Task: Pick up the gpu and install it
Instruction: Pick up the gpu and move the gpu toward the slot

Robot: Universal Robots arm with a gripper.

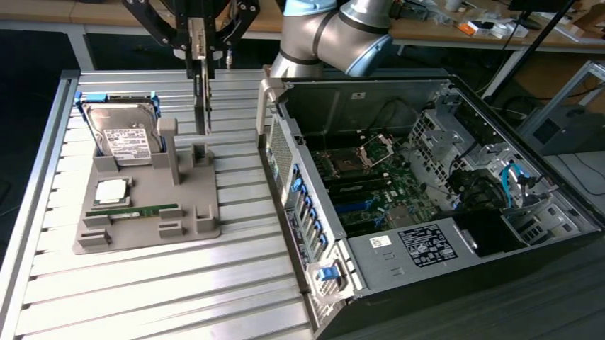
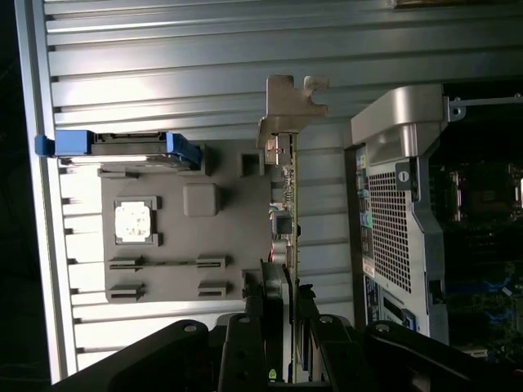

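Note:
The gpu (image 1: pixel 202 106) hangs upright and edge-on, a thin dark card, high above the table, to the right of the grey holder (image 1: pixel 142 230). My gripper (image 1: pixel 200 69) is shut on the card's top edge. In the wrist view the gpu (image 2: pixel 288 196) runs away from my fingers (image 2: pixel 274 286), with its silver bracket (image 2: pixel 290 102) at the far end. It hangs over the gap between the holder (image 2: pixel 184 237) and the open computer case (image 2: pixel 400 212). The case (image 1: pixel 406 177) lies on its side at the exterior view's right, motherboard (image 1: pixel 378 191) exposed.
The holder carries a silver hard drive (image 1: pixel 125 136) in blue rails, a processor chip (image 1: pixel 112 190) and a green memory stick (image 1: pixel 132 210). Everything rests on a ribbed metal table (image 1: pixel 170 290). Benches with clutter stand behind.

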